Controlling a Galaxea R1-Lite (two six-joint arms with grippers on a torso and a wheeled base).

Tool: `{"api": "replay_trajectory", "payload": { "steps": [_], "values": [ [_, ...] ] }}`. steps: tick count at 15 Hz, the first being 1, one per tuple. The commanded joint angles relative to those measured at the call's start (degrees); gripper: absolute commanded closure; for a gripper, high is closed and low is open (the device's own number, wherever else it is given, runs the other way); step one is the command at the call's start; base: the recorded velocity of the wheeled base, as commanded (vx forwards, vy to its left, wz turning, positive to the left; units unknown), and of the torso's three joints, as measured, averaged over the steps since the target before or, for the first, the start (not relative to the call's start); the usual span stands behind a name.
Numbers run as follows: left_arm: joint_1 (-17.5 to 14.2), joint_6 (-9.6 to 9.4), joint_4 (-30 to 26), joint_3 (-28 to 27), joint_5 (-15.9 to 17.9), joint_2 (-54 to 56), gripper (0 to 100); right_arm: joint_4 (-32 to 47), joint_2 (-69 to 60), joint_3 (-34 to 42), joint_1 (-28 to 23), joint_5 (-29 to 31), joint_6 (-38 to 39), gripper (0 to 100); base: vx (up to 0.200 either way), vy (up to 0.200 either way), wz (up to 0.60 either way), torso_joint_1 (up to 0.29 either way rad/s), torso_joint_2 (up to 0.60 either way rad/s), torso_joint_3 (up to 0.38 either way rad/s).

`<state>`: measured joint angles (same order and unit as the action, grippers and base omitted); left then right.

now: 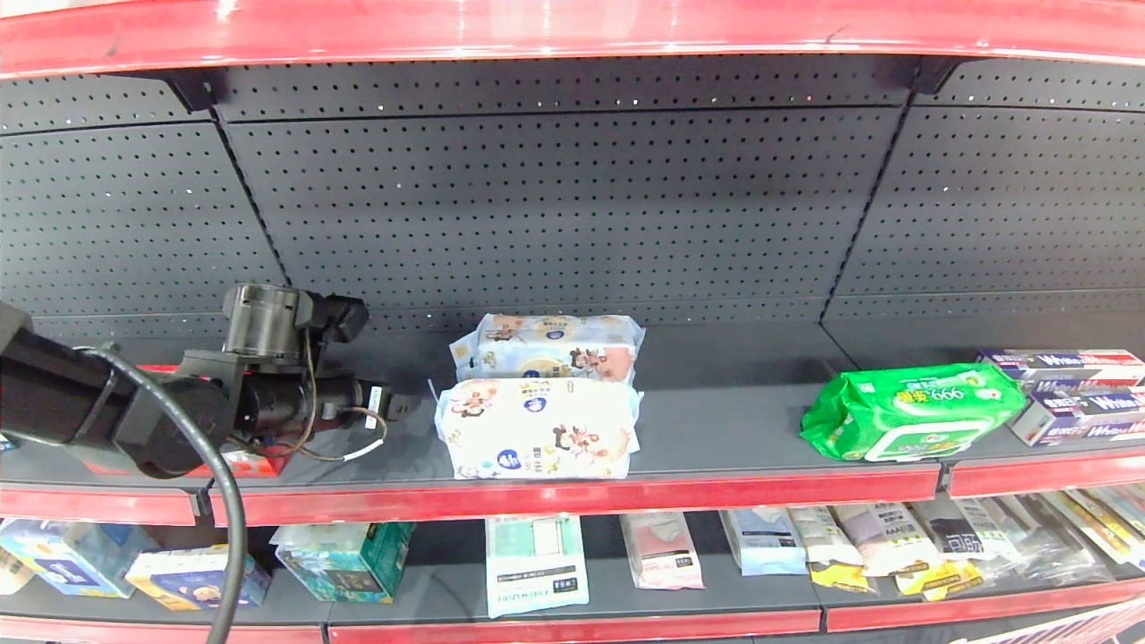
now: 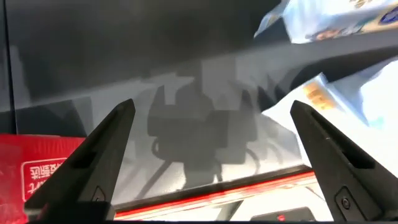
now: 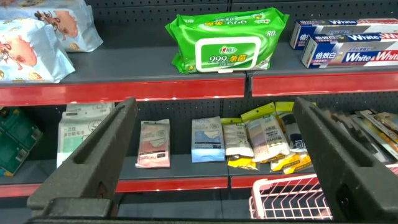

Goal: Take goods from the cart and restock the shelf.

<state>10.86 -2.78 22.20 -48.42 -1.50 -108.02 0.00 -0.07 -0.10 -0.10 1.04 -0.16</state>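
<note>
Two white printed wipe packs lie on the grey middle shelf, the front one at the red front lip and the second behind it. My left gripper hovers low over the shelf just left of the front pack. In its wrist view the left gripper is open with nothing between its fingers, and the packs lie off to one side. My right gripper is open and empty, held back from the shelf front. Past it I see a corner of the pink cart basket.
A green wipe pack lies at the shelf's right, with long boxes beyond it. A red box sits under my left arm. The lower shelf holds several small packets and boxes. Bare shelf lies between the white and green packs.
</note>
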Motion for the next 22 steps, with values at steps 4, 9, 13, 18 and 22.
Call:
{"api": "replay_trajectory", "payload": {
  "steps": [4,9,13,18,22],
  "values": [
    [2.50,-1.44,1.18,0.96,-0.08,-4.13,0,0.00,0.07,0.01,0.01,0.02,-0.02,0,0.000,0.000,0.00,0.000,0.00,0.000],
    [4.52,-1.44,1.80,0.17,-0.08,-5.71,0,-0.09,0.07,0.01,0.01,0.02,-0.02,0,0.000,0.000,0.00,0.000,0.00,0.000],
    [4.87,-1.44,1.80,0.17,-0.08,-5.71,0,-0.09,0.07,0.01,0.01,0.02,-0.02,0,0.000,0.000,0.00,0.000,0.00,0.000],
    [4.96,-1.35,1.80,-0.09,-0.08,-5.89,0,-0.09,0.07,0.01,0.01,0.02,-0.02,0,0.000,0.000,0.00,0.000,0.00,0.000],
    [5.84,-1.35,1.88,-0.45,-0.08,-5.97,0,-0.09,0.07,0.01,0.01,0.02,-0.02,0,0.000,0.000,0.00,0.000,0.00,0.000]
  ]
}}
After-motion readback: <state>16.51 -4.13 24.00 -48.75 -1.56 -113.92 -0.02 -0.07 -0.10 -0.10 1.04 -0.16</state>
